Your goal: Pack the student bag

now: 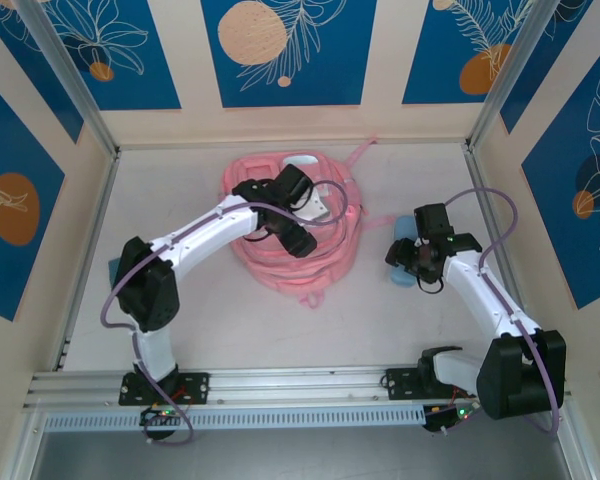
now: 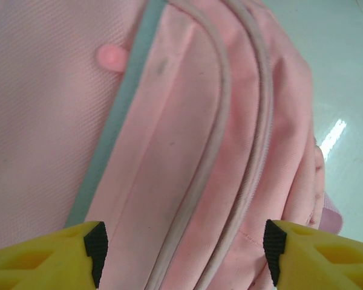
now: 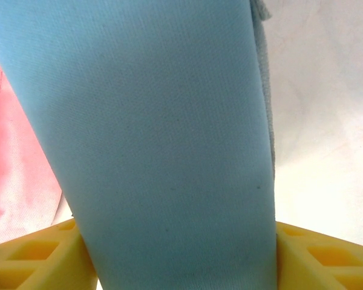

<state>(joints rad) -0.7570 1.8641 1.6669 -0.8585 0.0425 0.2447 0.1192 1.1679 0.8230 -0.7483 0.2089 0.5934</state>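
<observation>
The student bag (image 1: 280,262), a big soft pink backpack, lies in the middle of the white table. My left gripper (image 1: 298,213) hovers over its top. In the left wrist view the gripper (image 2: 184,251) is open, and its black pads (image 2: 97,246) straddle a fold of the bag (image 2: 187,139) with two zip lines and a pale strip. To the right of the bag lies a light blue fabric pouch (image 1: 401,279). My right gripper (image 1: 413,260) is over it. Up close the pouch (image 3: 157,121) fills the gap of the right gripper (image 3: 178,257), touching both yellow fingers (image 3: 36,260).
Patterned blue and cream walls close in the table on three sides. A metal rail (image 1: 300,385) runs along the near edge between the arm bases. A pink strap (image 1: 365,150) trails toward the back right. A small teal thing lies left of the bag.
</observation>
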